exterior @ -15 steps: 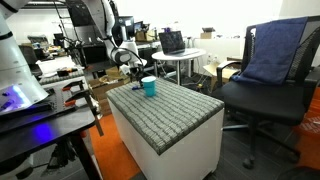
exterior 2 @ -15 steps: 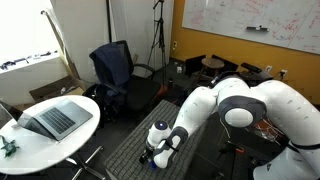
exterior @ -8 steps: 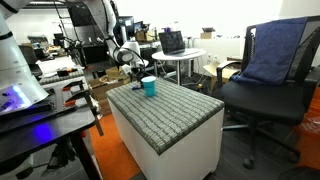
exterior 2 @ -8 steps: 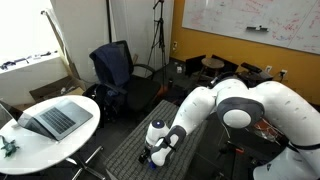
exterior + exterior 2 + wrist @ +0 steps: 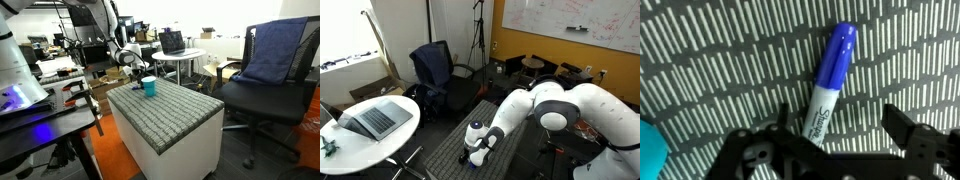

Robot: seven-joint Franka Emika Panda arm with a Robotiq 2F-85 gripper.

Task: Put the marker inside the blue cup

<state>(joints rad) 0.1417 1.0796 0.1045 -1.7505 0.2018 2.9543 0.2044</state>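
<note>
Office furniture surrounds a grey padded block [image 5: 170, 115], on whose ribbed top the task is laid out. A white arm [image 5: 560, 110] is bent low over the block's far corner. Its gripper [image 5: 837, 118] is held just above the pad with the jaws spread, one on either side of the marker, and no contact with the barrel can be made out. The cup [image 5: 149, 87] is set upright towards that same corner, just beside the gripper; only a sliver of it is caught at the lower left of the wrist view. The marker [image 5: 828, 90] is laid flat on the pad, blue cap pointing away from the gripper.

Nothing of the task is judged done: the marker is not yet pinched or lifted, and the carry to the cup and the drop are left. Cup and marker are placed well in from the block's edge, so a nudge would not send either one off. Most of the pad is left bare, and the space above it is unobstructed.
</note>
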